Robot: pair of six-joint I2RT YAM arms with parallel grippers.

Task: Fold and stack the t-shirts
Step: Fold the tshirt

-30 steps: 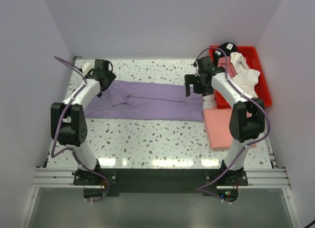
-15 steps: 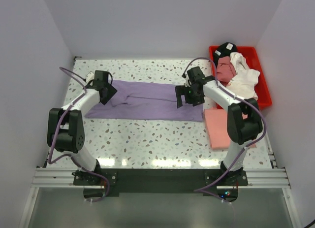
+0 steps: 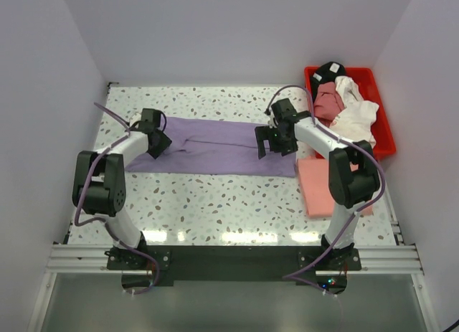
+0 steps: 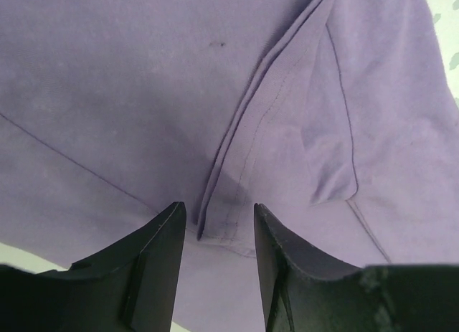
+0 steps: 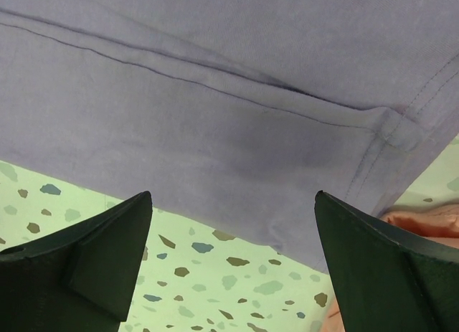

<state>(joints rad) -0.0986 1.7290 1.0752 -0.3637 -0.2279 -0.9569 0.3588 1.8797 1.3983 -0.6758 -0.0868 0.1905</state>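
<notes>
A lavender-purple t-shirt [image 3: 215, 149] lies spread flat across the middle of the table. My left gripper [image 3: 159, 142] is down on its left end; in the left wrist view its fingers [image 4: 219, 221] stand half closed, still apart, straddling a stitched fold of the lavender cloth [image 4: 143, 95]. My right gripper [image 3: 269, 142] hovers wide open over the shirt's right part, with its near hem [image 5: 215, 95] and bare table between the fingers [image 5: 233, 203]. A folded salmon-pink t-shirt [image 3: 319, 185] lies at the right.
A red bin [image 3: 385, 127] at the back right holds a heap of white [image 3: 356, 111], dusty-rose [image 3: 328, 99] and black [image 3: 331, 69] t-shirts. The salmon-pink shirt's edge [image 5: 423, 221] shows just right of my right fingers. White walls close in the speckled table [image 3: 215, 196].
My left gripper has come down onto the shirt's left end and its jaws have narrowed from wide open. My right gripper moved slightly left and down over the shirt's right part.
</notes>
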